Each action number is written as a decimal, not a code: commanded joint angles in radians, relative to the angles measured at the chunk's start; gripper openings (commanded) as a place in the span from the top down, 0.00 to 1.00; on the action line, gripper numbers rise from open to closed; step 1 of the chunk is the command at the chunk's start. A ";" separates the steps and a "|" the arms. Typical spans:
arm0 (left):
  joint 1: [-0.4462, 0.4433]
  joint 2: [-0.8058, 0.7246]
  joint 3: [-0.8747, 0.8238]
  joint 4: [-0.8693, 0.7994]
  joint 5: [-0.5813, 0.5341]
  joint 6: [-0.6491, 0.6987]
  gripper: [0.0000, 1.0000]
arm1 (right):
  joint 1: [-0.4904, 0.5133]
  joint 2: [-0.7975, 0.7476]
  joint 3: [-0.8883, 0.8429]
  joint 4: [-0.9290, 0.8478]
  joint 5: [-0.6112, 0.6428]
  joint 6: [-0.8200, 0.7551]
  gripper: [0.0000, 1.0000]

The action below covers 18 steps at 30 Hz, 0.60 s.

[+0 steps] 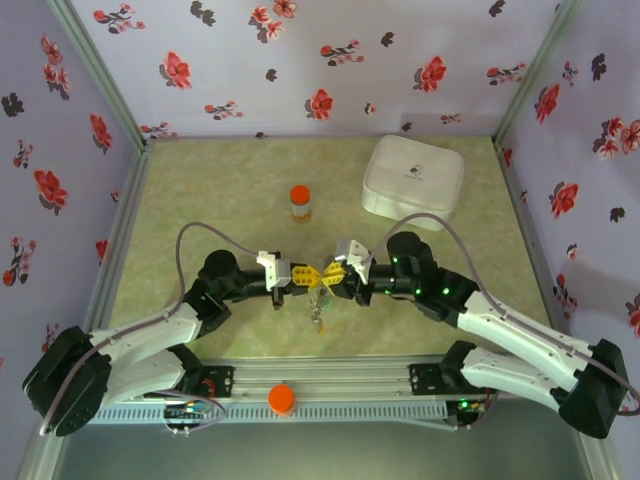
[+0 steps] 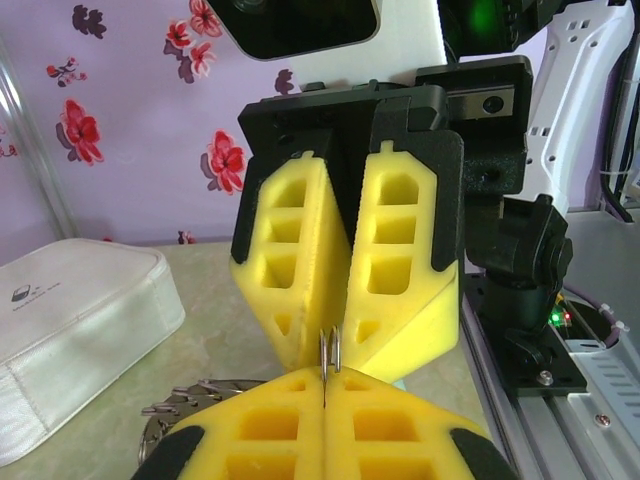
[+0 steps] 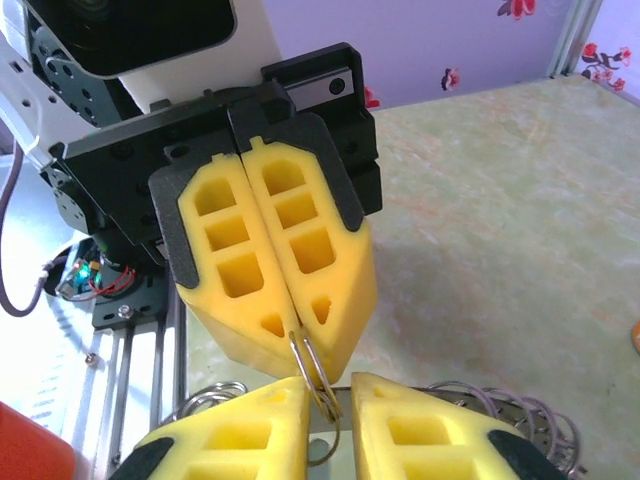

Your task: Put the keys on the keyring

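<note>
No word, number or brand can be read anywhere. The nearest thing to a label sits on the lid of the white box (image 1: 415,178): a small dark emblem (image 2: 20,295) with a line of tiny print just beneath it (the lettering is too fine and blurred to make out). From above, the same mark is only a grey speck near the middle of the lid. The orange-capped bottle (image 1: 300,204), left of the box, is too small to show any print.
</note>
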 commanded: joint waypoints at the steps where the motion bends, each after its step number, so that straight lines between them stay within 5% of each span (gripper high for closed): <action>1: -0.006 0.002 0.019 0.082 0.034 -0.025 1.00 | -0.006 0.020 0.036 0.045 -0.050 -0.017 0.87; 4: -0.006 -0.001 0.018 0.077 0.033 -0.018 1.00 | -0.006 0.028 0.048 0.033 -0.064 -0.029 1.00; 7: -0.006 -0.002 0.016 0.060 0.009 0.012 0.98 | -0.006 0.029 0.084 -0.061 -0.052 -0.079 1.00; 9: -0.005 -0.009 0.013 0.028 -0.027 0.051 0.76 | -0.006 0.037 0.130 -0.176 -0.014 -0.136 1.00; 11: -0.006 -0.017 0.017 -0.031 -0.069 0.114 0.68 | -0.006 0.058 0.203 -0.322 0.050 -0.188 1.00; 18: -0.018 -0.035 0.044 -0.205 -0.121 0.246 0.65 | 0.046 0.183 0.428 -0.687 0.214 -0.387 1.00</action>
